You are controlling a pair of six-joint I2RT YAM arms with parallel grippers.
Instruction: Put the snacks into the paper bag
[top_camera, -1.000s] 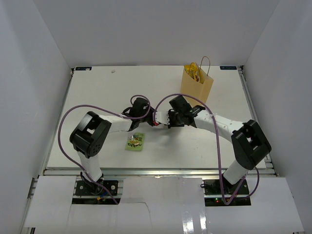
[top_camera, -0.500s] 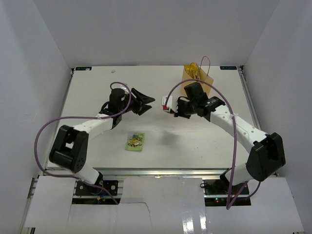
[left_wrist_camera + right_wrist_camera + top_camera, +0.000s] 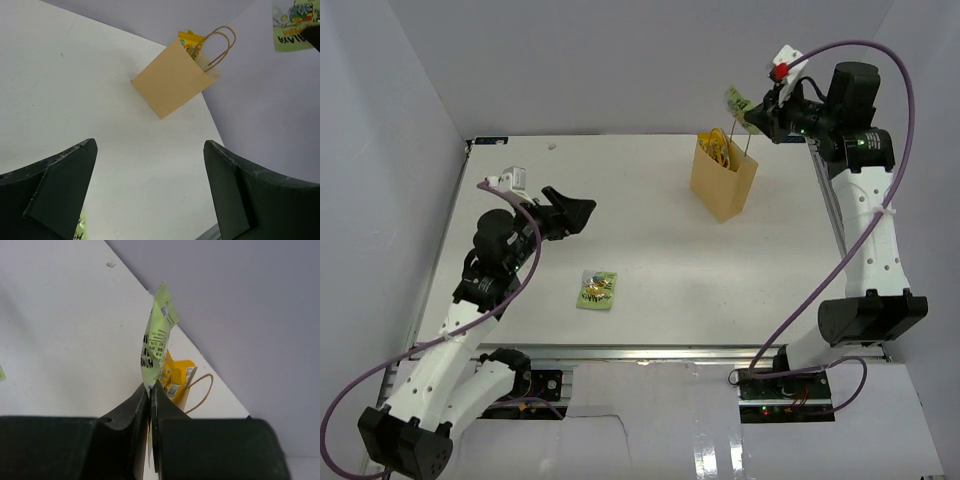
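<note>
Moved since half a second ago: right arm, from the centre of the frame to the upper right corner of the top view; left arm, drawn back to the left, its jaws gone from part-open to wide.

- Right gripper (image 3: 754, 112) (image 3: 151, 389): raised in the upper right, above and just right of the bag mouth. Fingers clenched on the lower edge of a light-green pack (image 3: 737, 99) (image 3: 157, 335) (image 3: 293, 24), which stands up from the tips, clear of the bag.
- Left gripper (image 3: 576, 216) (image 3: 150, 145): left of centre in the top view, pointed toward the bag. Fingers spread wide, grasping nothing.
- Paper bag (image 3: 723, 182) (image 3: 170, 81): upright, upper right of the table (image 3: 650, 200), mouth open, handles (image 3: 220, 42) up.
- Yellow packs (image 3: 717, 147) (image 3: 189, 38) (image 3: 178, 374): inside the bag, tops showing above the rim; count cannot be told.
- Second light-green pack (image 3: 597, 290): flat on the table, lower centre-left of the top view, well apart from the bag, below and just right of the left gripper.
</note>
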